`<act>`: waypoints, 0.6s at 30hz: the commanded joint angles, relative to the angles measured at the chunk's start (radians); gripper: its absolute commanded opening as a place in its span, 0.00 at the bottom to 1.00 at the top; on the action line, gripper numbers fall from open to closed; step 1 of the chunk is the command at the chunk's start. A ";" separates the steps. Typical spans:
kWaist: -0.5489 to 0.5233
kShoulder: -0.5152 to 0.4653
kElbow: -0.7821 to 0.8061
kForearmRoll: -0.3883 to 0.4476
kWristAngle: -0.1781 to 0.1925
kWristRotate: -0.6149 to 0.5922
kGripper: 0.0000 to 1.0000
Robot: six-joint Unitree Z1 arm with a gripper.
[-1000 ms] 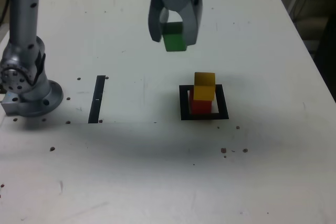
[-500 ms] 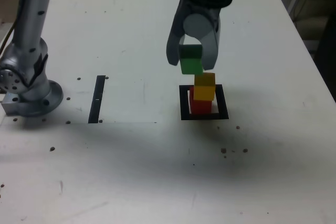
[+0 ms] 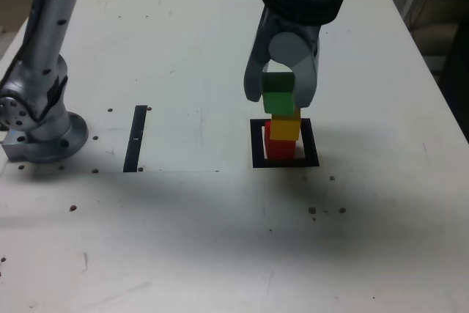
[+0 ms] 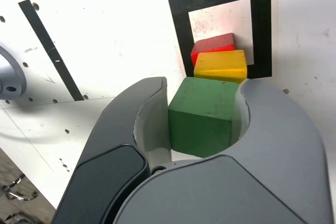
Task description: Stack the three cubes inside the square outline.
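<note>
The gripper (image 3: 281,87) has its fingers clenched on the green cube (image 3: 278,94), just above and slightly left of the yellow cube (image 3: 285,130), itself on the red cube (image 3: 279,153) inside the square outline (image 3: 311,142); lowering off-centre could topple both; the white table (image 3: 183,240) is speckled, the room's far right dark

The green cube (image 3: 278,94) is in the gripper (image 3: 279,91), overlapping the top of the yellow cube (image 3: 285,129). The red cube (image 3: 280,149) lies beneath the yellow cube, the outline (image 3: 312,153) around it; the strip (image 3: 135,139) lies well to the exterior view's left of the yellow cube.
</note>
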 commanded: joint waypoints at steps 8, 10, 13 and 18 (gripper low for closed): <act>-0.002 0.015 -0.004 -0.007 -0.003 -0.001 0.77; -0.002 0.017 -0.005 -0.010 -0.002 0.000 0.91; -0.002 0.019 -0.006 -0.013 -0.001 0.000 0.98; -0.002 0.020 -0.004 -0.014 0.000 0.000 0.99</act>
